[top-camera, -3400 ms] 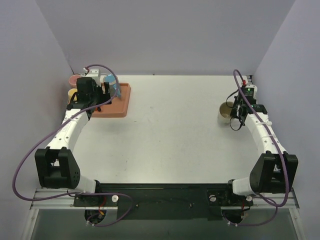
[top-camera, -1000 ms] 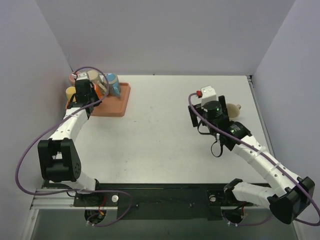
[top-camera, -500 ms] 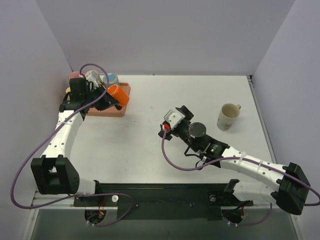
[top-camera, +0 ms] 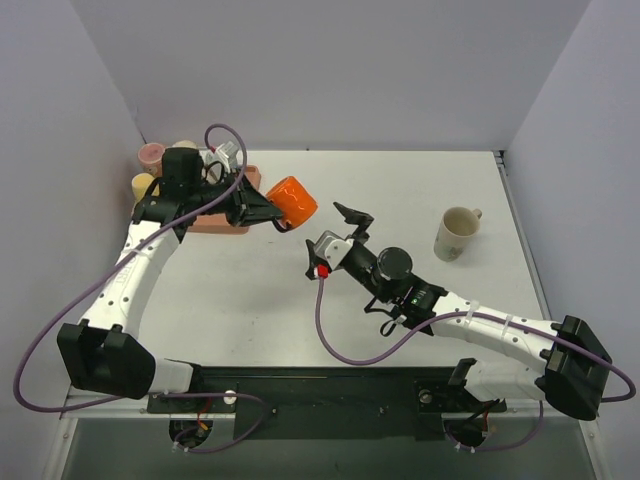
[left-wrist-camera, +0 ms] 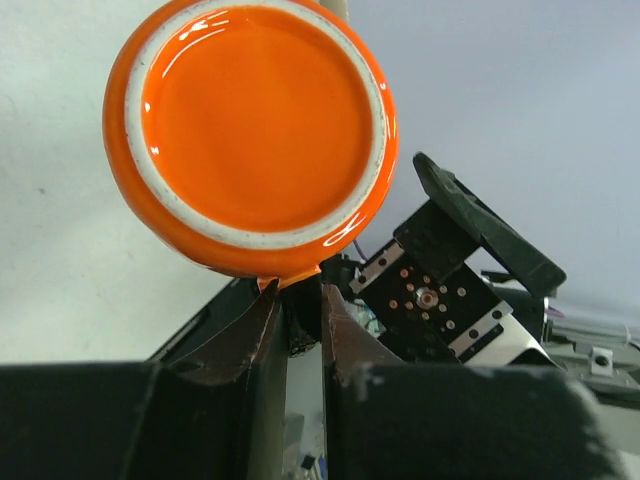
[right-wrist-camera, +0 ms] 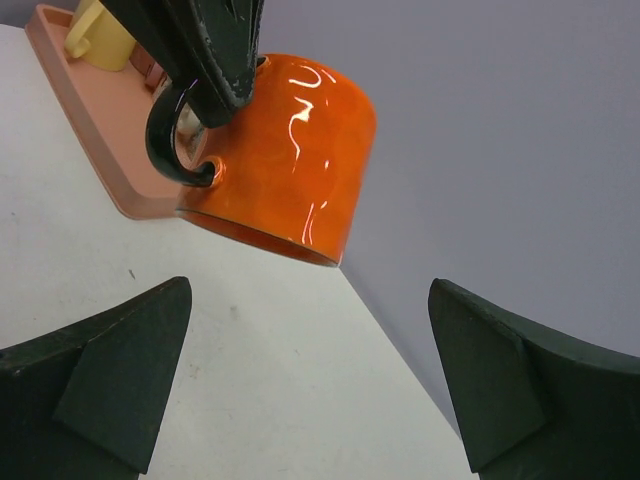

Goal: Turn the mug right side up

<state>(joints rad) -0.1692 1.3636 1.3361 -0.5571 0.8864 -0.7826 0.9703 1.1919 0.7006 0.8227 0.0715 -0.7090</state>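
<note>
Just one orange mug (top-camera: 291, 201), one tray (right-wrist-camera: 90, 115).

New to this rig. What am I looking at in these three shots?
Two robot arms are bolted at the near edge of a white table. The top view looks down from above and behind them; the other two come from a camera on each wrist. The left end effector is shut on the handle of an orange mug, held tilted above the table; its wrist camera sees the mug's base. The right end effector is open and empty, facing that mug. A cream mug stands upright on the right. A pink tray and a few cups sit far left.
</note>
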